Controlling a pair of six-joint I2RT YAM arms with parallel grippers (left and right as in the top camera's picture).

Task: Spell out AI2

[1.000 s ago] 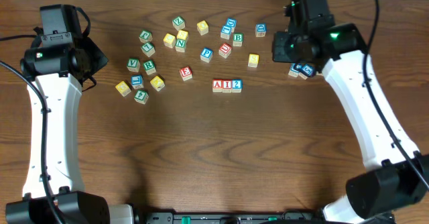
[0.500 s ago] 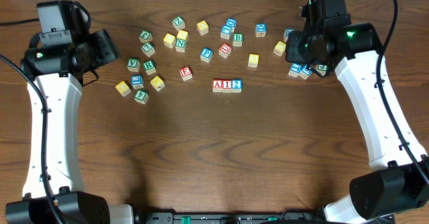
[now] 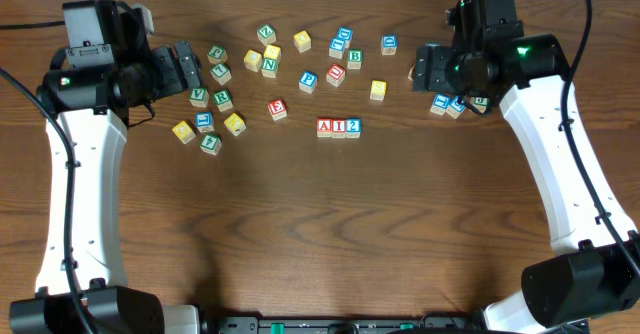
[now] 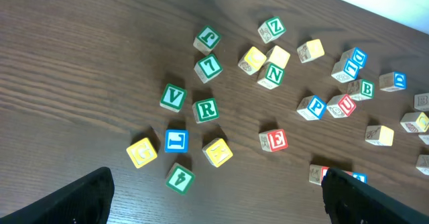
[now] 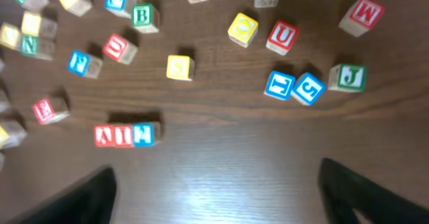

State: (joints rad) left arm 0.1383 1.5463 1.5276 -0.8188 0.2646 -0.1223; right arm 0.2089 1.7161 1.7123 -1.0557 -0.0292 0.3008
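Note:
Three blocks stand side by side mid-table: a red A (image 3: 324, 127), a red I (image 3: 339, 127) and a blue 2 (image 3: 353, 126). The same row (image 5: 127, 135) shows blurred in the right wrist view. In the left wrist view its end (image 4: 317, 174) peeks out beside the right finger. My left gripper (image 3: 188, 69) hovers open over the left cluster of blocks with nothing between its fingers (image 4: 80, 197). My right gripper (image 3: 420, 69) hovers open at the back right, also holding nothing, its fingers (image 5: 362, 190) spread wide over bare wood.
Loose letter blocks lie scattered across the back of the table: a green V (image 3: 198, 96), green R (image 3: 223, 100), red E (image 3: 277, 108), blue P (image 3: 308, 79) and a yellow block (image 3: 377, 90). Several more sit under the right arm (image 3: 447, 104).
The right gripper has gone from nearly shut to open, and the left has opened wider. The left gripper has swung right toward the left cluster; the right arm shifted slightly right. The A, I, 2 row has not moved.

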